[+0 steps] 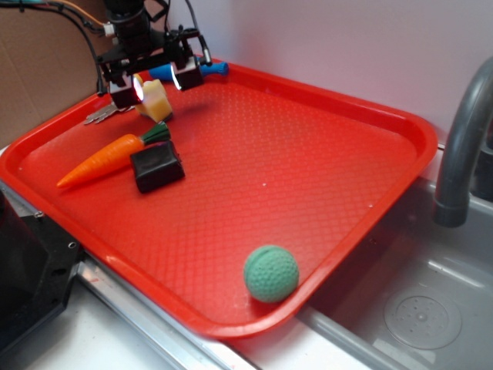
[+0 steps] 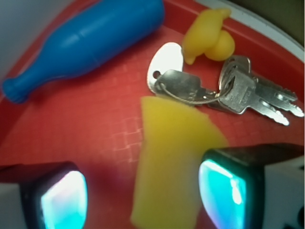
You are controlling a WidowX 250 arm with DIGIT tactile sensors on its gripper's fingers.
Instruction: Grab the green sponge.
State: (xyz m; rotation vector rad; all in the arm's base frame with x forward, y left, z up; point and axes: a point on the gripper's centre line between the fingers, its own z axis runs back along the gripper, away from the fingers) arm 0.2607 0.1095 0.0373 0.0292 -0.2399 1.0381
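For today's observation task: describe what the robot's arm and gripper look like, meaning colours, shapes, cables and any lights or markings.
The arm is black, with dark cables and one orange wire trailing off at the upper left. The gripper is a black crossbar carrying two blocky fingers. In the wrist view the fingers are black-framed with pale casings, and their pads glow cyan. From outside, those pads look bright white. No lettering can be made out.

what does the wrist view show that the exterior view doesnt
Only the wrist view shows the yellow duck and the keys clearly, lying beyond the sponge. Only the exterior view shows the carrot, black block, green knitted ball and faucet. Both show the yellow sponge between the fingers of the end effector, the blue bottle and the red tray.
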